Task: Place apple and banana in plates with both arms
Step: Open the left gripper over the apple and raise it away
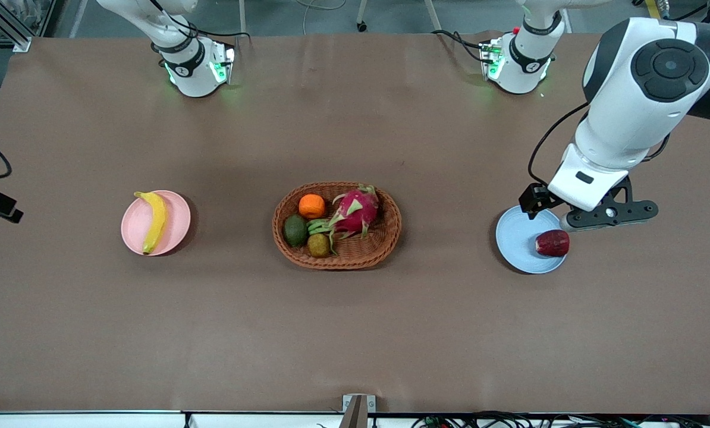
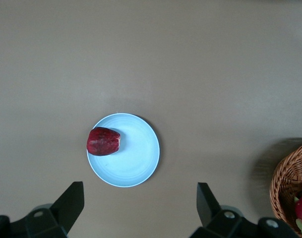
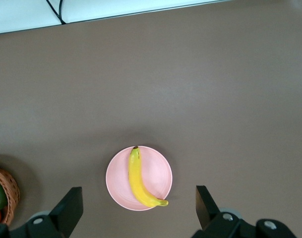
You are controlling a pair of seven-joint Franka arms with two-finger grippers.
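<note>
The dark red apple (image 1: 552,243) lies in the light blue plate (image 1: 517,238), at the rim toward the left arm's end of the table. My left gripper (image 1: 608,212) hangs high over that plate's edge, open and empty; its wrist view shows the gripper (image 2: 139,198), the apple (image 2: 103,141) and the plate (image 2: 136,161) well below. The yellow banana (image 1: 154,221) lies across the pale pink plate (image 1: 178,224) near the right arm's end. My right gripper (image 3: 138,197) is open and empty, high above the banana (image 3: 137,179) and pink plate (image 3: 158,171); its fingertips show at the left edge of the front view.
A brown woven basket (image 1: 392,238) stands mid-table between the plates, holding a pink dragon fruit (image 1: 355,209), an orange (image 1: 311,205), an avocado (image 1: 295,230) and a brownish fruit (image 1: 319,244). Its rim shows in the left wrist view (image 2: 284,181) and the right wrist view (image 3: 12,191).
</note>
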